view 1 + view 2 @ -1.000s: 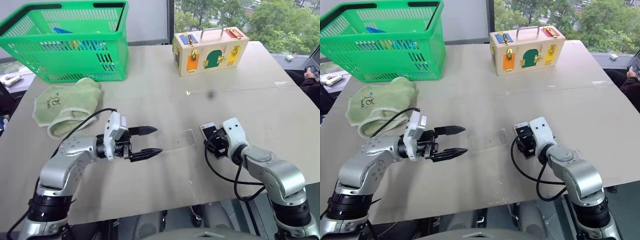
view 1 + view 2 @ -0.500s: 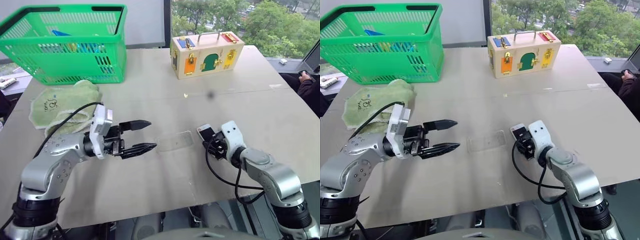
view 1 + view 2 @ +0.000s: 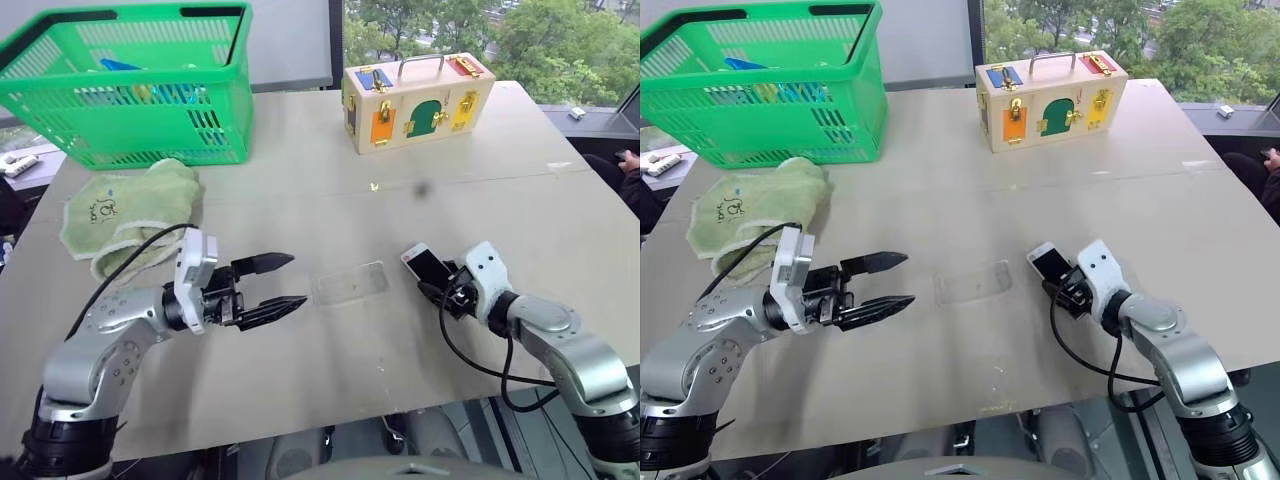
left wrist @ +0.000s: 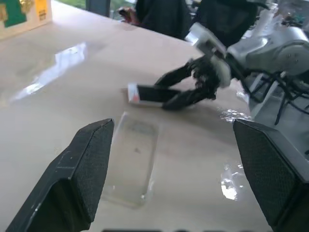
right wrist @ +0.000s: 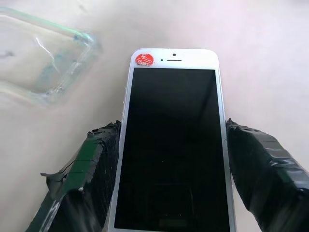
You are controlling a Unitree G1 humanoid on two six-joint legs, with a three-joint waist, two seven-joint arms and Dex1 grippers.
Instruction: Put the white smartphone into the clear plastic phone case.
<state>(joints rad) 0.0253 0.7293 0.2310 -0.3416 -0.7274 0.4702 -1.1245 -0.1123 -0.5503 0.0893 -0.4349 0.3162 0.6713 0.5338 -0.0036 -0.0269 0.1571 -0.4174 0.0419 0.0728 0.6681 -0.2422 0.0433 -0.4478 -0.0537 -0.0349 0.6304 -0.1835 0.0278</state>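
The right claw (image 3: 1068, 287) now grips the white smartphone (image 3: 1051, 263) by its long edges and tips it screen-up, seemingly raised off the worktop (image 3: 970, 170), where a second ago it stood steeper. The left claw (image 3: 892, 282) sits further back from the clear plastic phone case (image 3: 972, 282).

The clear plastic phone case (image 3: 973, 281) lies flat on the table (image 3: 940, 180), near its middle. To the left of the case, the left gripper (image 3: 898, 280) hovers with its two black fingers spread apart, tips pointing toward the case but not touching it. To the right of the case, the right gripper (image 3: 1058, 282) has the white smartphone (image 3: 1050, 263) between its fingers, screen up. Far behind the case stand a green basket (image 3: 770, 85) and a wooden latch box (image 3: 1050, 100); a green towel (image 3: 750, 205) lies beyond the left gripper.
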